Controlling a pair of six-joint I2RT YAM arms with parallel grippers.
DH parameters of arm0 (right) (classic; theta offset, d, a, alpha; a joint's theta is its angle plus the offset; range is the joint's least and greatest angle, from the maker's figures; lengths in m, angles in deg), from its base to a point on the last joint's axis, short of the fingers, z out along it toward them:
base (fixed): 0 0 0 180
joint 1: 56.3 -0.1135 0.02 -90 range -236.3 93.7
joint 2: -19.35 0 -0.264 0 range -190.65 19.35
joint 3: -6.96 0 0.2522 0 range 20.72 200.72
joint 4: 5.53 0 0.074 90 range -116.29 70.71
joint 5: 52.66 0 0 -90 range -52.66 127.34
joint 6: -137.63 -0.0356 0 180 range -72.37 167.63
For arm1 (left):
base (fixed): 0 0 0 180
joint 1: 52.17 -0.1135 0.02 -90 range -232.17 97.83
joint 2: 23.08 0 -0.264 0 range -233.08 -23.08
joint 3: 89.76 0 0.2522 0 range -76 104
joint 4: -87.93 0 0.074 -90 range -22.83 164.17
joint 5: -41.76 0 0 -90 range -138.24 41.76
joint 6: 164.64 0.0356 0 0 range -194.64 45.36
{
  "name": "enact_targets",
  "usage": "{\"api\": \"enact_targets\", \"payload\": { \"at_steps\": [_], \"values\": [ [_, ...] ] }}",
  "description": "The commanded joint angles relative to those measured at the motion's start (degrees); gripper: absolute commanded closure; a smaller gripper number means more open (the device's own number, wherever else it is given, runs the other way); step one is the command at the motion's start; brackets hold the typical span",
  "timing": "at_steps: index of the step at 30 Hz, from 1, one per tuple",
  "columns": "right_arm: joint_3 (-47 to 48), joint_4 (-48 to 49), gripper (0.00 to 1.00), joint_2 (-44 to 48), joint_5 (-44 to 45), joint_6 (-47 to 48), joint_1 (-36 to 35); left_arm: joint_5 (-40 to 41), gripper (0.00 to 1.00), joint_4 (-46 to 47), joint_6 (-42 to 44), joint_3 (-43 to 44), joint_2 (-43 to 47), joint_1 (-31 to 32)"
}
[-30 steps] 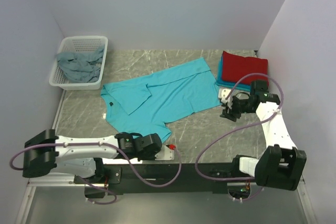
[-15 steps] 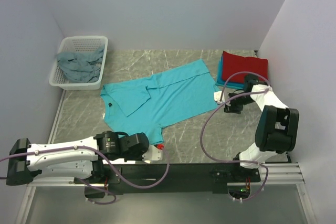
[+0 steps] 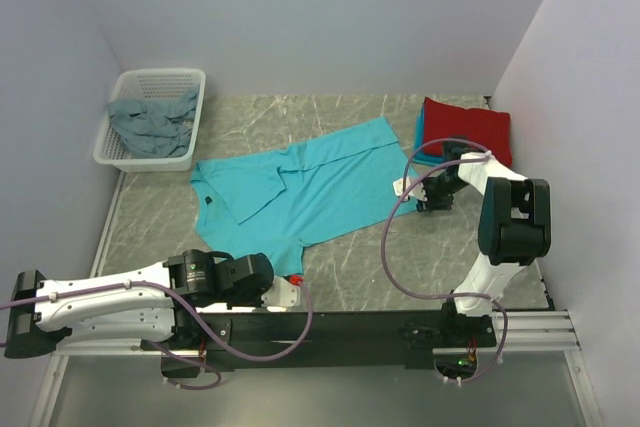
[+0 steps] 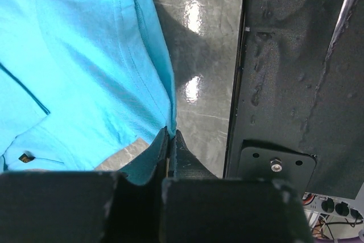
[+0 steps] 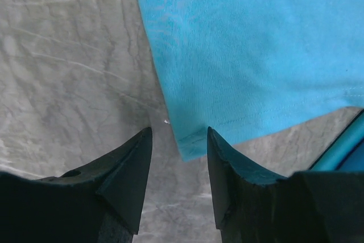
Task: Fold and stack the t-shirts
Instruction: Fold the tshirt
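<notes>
Over the last second the right arm had swung in from the right side of the bench and folded back on itself. That brought the right end effector down to the right-hand corner of the turquoise t-shirt. The left arm had drawn back to the left, and the left end effector had slid left with it along the near edge.

The turquoise t-shirt lay spread across the middle of the bench, with one sleeve flap turned over on its body. The left end effector was closed, its fingers pressed together on the near sleeve end. It probably held that sleeve end to keep the near side taut and anchored while the other side was picked up. The right end effector hung low with its fingers apart, straddling the right-hand hem corner and not yet gripping. That placement looked like the set-up for a pinch, so that the sleeve end and the hem corner could be lifted and carried over together in a fold.

At the far right, a red t-shirt sat folded on a turquoise-blue t-shirt, apparently the stack to build on. A grey-blue t-shirt lay crumpled in the white basket at the far left, seemingly waiting its turn.
</notes>
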Motion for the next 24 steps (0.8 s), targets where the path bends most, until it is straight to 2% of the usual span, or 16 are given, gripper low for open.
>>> {"api": "enact_targets", "payload": {
  "at_steps": [1,10,13,18,19,24],
  "values": [
    [0.8,1.3,0.50,0.3,3.5,1.6,-0.5,0.4,1.00,-0.6,-0.5,1.7,1.4,0.3],
    [2.1,2.6,0.55,-2.6,6.9,1.1,-1.4,0.8,1.00,0.2,0.3,1.0,1.9,0.3],
    [2.5,2.0,0.61,-3.0,7.9,1.2,-2.0,0.8,1.00,0.3,0.1,1.0,1.9,0.3],
    [2.6,1.8,0.76,-3.4,8.6,1.1,-3.2,0.8,1.00,1.1,0.2,1.0,1.9,0.3],
    [2.6,1.8,0.82,-3.5,8.6,0.9,-3.2,1.0,1.00,1.0,0.1,1.0,2.0,0.3],
    [3.0,1.6,0.94,-3.2,7.7,0.4,-3.3,1.3,1.00,0.8,-0.1,1.0,2.9,0.3]
  ]
}}
